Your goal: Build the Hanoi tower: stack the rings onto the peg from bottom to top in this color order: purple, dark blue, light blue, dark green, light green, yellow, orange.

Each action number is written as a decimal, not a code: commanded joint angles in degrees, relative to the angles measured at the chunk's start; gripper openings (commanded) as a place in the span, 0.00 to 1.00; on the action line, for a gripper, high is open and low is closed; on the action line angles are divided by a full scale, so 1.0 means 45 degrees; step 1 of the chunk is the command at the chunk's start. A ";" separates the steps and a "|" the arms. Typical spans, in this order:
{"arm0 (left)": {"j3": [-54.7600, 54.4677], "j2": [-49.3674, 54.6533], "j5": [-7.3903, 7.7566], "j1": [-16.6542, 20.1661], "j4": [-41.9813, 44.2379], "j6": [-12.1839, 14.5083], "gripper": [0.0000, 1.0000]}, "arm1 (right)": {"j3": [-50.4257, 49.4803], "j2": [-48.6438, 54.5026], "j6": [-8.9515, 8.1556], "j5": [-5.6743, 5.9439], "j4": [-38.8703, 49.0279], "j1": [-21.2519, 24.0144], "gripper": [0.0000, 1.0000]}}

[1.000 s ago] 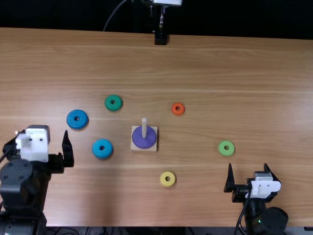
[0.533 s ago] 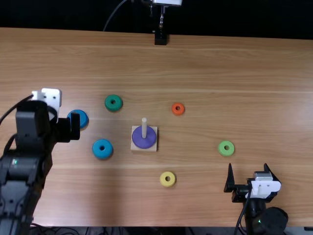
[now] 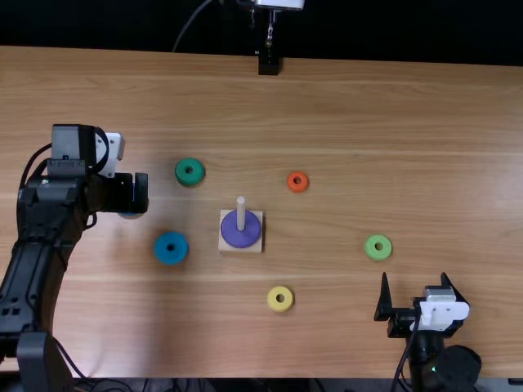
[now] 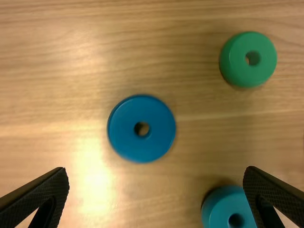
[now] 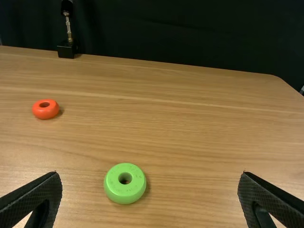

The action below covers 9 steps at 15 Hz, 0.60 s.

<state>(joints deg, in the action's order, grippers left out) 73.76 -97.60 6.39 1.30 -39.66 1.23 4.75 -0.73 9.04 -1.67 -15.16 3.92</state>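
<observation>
Jaws gaping, the left gripper point(image 4: 156, 170) is hovering over the dark blue ring point(image 4: 124, 132) toward the table point(image 3: 409, 122)'s left edge, risking a lopsided pinch if descending off-centre; the right gripper point(image 3: 414, 278) is resting open toward the near edge.

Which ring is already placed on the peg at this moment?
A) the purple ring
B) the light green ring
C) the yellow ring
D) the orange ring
A: the purple ring lies on the square base with the peg standing up through its hole, while the yellow, light green and orange rings lie on the table.
</observation>
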 commanded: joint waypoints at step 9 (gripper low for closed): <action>0.0524 -0.2197 -0.0718 0.0004 0.0094 0.0944 1.00 | -0.0881 0.0163 -0.0087 0.0114 -0.0700 0.0144 1.00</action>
<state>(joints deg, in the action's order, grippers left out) 74.52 -106.24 3.57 1.21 -39.42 3.75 4.75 -0.73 9.04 -1.67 -15.16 3.92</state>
